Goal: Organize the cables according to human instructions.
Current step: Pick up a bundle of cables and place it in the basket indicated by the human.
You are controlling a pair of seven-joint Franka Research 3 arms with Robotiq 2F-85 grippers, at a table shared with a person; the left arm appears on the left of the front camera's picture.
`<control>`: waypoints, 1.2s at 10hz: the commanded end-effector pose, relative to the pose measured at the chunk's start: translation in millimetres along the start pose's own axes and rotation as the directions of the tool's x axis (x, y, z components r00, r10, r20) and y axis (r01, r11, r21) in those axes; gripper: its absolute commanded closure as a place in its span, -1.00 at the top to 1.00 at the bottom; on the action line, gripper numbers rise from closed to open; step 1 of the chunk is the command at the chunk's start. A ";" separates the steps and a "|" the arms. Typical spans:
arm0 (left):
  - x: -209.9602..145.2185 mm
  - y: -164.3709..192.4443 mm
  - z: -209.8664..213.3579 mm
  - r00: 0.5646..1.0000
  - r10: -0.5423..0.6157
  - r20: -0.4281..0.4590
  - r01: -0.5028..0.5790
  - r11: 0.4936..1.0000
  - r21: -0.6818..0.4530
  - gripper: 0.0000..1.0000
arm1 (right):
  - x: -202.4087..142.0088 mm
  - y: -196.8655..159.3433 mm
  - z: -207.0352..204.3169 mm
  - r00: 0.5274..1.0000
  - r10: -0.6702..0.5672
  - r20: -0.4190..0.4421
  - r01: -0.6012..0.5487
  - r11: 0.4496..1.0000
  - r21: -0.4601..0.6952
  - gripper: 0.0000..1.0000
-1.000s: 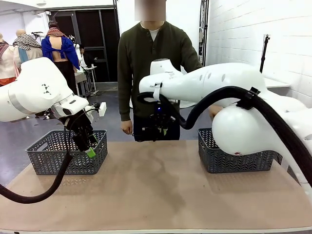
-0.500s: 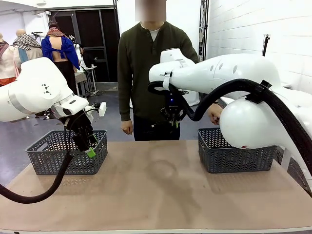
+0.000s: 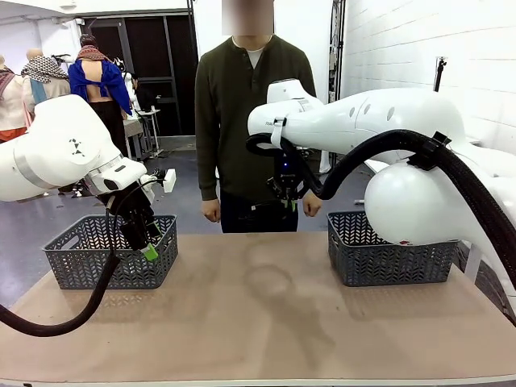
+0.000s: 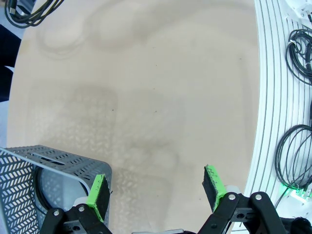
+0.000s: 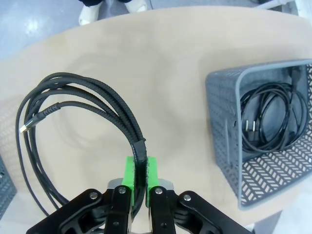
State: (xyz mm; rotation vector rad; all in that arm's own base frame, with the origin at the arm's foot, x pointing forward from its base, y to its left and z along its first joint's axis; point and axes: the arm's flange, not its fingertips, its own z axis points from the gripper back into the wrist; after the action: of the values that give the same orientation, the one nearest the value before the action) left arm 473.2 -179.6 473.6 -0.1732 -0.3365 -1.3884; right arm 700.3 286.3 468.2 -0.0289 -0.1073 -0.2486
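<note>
Here the right fingers [image 5: 139, 171] pinch one coiled cable [image 5: 73, 112], the left fingers [image 4: 156, 187] gape empty, two gray baskets [image 3: 113, 250] stand.

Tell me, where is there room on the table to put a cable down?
The widest bare patch is the table between the left basket and the right basket, on to the near edge. The right basket already holds a cable, so it is crowded. The right fingers grip another cable above the middle.
</note>
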 end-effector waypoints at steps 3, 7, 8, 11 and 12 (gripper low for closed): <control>-0.5 -0.8 0.5 1.000 0.001 -0.001 -0.001 1.000 0.002 1.00 | -2.4 -13.9 11.4 1.000 0.002 0.005 -0.002 1.000 0.003 -1.00; -0.5 -0.8 0.5 1.000 0.001 -0.001 -0.001 1.000 0.002 1.00 | -2.9 -73.4 45.7 0.998 0.056 0.000 -0.056 0.998 0.032 -1.00; -0.5 -0.8 0.5 1.000 0.001 -0.001 -0.001 1.000 0.002 1.00 | -0.3 -85.3 47.6 0.998 0.069 0.013 -0.069 0.997 0.018 -1.00; -0.5 -0.8 0.5 1.000 0.001 -0.001 -0.001 1.000 0.002 1.00 | 6.7 -125.2 57.1 0.996 0.086 0.036 -0.087 0.996 0.005 -1.00; -0.5 -0.8 0.5 1.000 0.001 -0.001 -0.001 1.000 0.002 1.00 | 7.8 -136.2 60.3 0.996 0.077 0.045 -0.077 0.997 0.009 -1.00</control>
State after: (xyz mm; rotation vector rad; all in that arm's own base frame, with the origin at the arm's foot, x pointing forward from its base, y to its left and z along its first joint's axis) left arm 473.1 -179.7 473.6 -0.1733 -0.3366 -1.3887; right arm 685.5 165.8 533.1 -0.0456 -0.1270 -0.1793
